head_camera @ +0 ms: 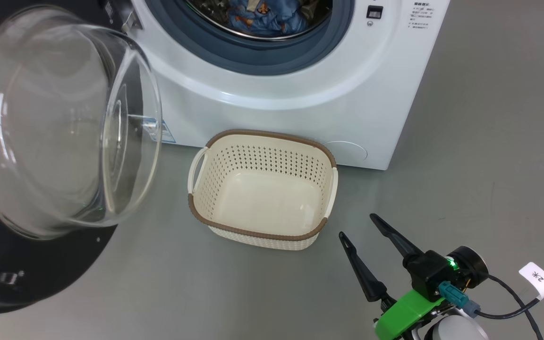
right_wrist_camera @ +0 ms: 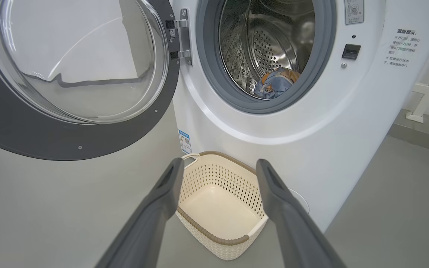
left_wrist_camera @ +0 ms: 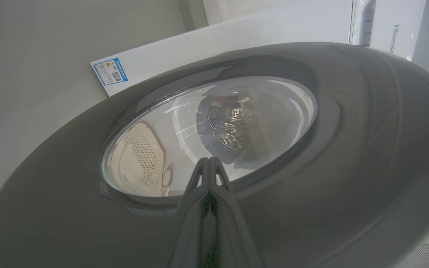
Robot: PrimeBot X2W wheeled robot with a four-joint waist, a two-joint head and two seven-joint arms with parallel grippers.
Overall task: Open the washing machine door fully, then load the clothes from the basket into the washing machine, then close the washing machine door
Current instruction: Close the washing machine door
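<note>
Pinched left gripper (left_wrist_camera: 209, 160) outside the door (left_wrist_camera: 352, 126)

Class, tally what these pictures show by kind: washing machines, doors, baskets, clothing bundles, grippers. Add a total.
washing machine: 1
door, open: 1
basket, empty: 1
clothing bundle, in drum: 1
grippers: 2 (left gripper shut, right gripper open)
Total: 6

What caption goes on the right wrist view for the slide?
Open right gripper faces the empty basket; washing machine door stands open, blue clothes lie in the drum.
</note>
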